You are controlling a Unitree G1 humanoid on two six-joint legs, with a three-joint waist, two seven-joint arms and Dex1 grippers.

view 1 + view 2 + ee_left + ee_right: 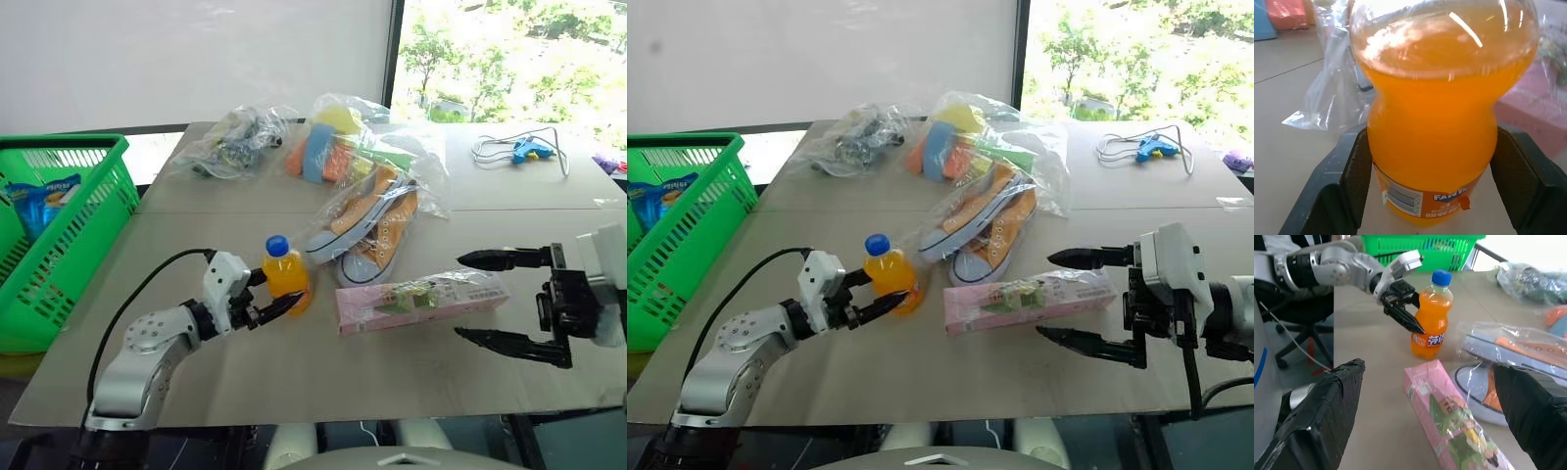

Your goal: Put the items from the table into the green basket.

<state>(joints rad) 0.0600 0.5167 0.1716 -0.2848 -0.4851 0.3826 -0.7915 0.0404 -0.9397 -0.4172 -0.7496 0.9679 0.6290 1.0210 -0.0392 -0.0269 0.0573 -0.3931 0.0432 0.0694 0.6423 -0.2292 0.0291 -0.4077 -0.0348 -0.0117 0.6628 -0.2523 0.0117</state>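
Orange plastic drink bottle (286,277): between left end effector (277,297) fingers, ready for lifting; clamp unclear.
Right end effector (488,298): spread apart, facing pink box (421,301).

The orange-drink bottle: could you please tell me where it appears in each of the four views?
Left eye view: orange-drink bottle left of centre, beside the pink box.
Right eye view: left of centre.
Left wrist view: centre, between the left gripper's fingers.
Right wrist view: upper middle.
Shared landmark: the pink box.

Green basket (69,211) cut off, maybe half
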